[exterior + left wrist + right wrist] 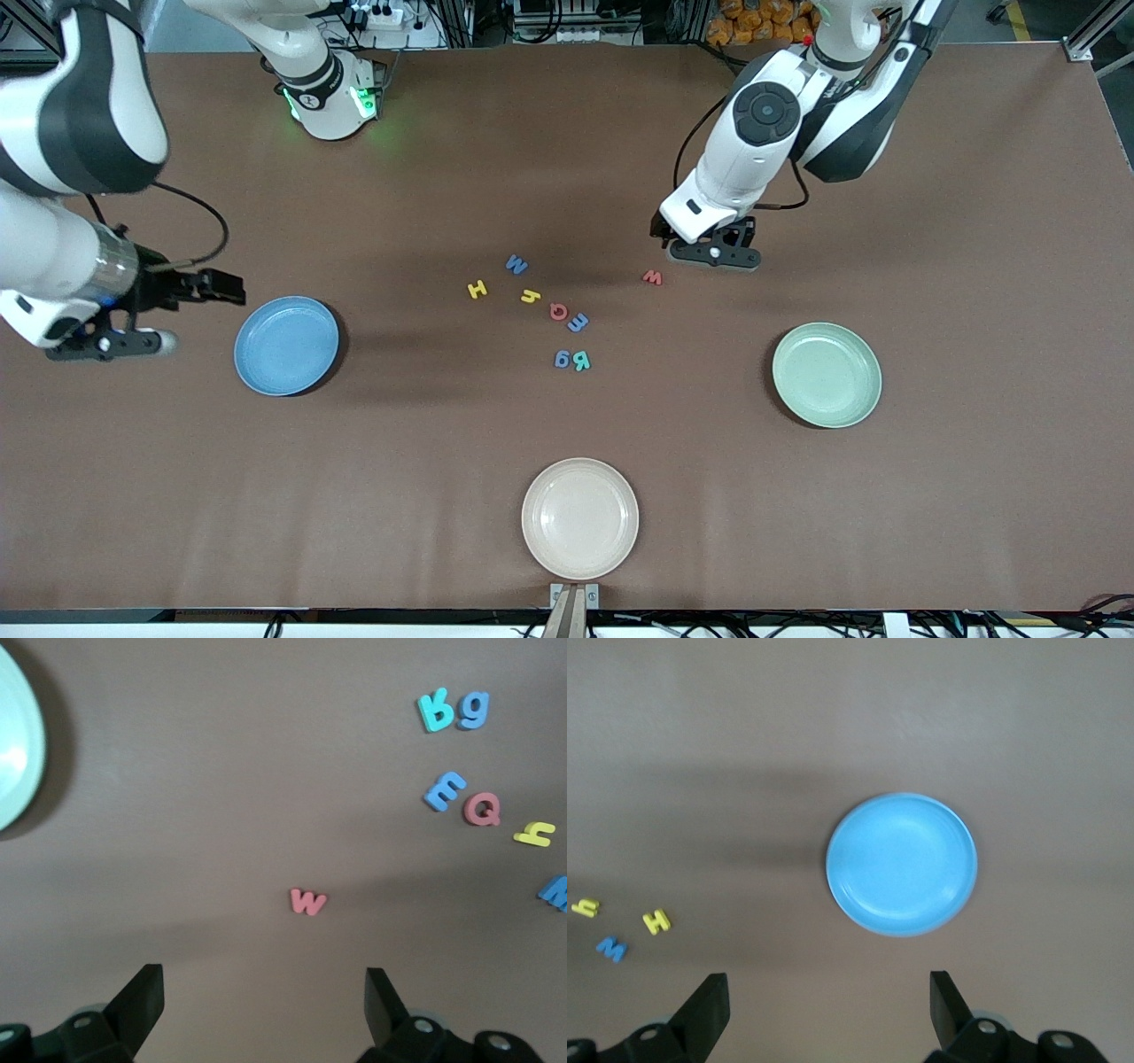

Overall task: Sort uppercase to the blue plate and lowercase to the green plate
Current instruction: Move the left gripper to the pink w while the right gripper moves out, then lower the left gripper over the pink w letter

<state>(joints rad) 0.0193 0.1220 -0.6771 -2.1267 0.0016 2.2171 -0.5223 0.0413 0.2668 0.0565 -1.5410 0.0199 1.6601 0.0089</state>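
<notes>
Left gripper: fingers spread wide, nothing between them; hovers over bare table just beside the red w, toward the left arm's end of the letter group.
Right gripper: jaws apart, holding nothing; hangs over the table at the right arm's end, just beside the blue plate.
Blue plate: round, light blue, nothing on it; toward the right arm's end of the table.
Green plate: round, pale mint, nothing on it; toward the left arm's end.
Cream plate: round, nearest the front camera, between the two coloured plates.
Red w: flat on the table, apart from the other letters, nearest the left gripper.
Blue M: farthest of the group from the front camera.
Yellow H: near the M, toward the right arm's end.
Yellow h: between the H and the red Q.
Blue m: touching or just beside the Q.
Blue g, teal R: side by side, nearest the front camera of the group.
</notes>
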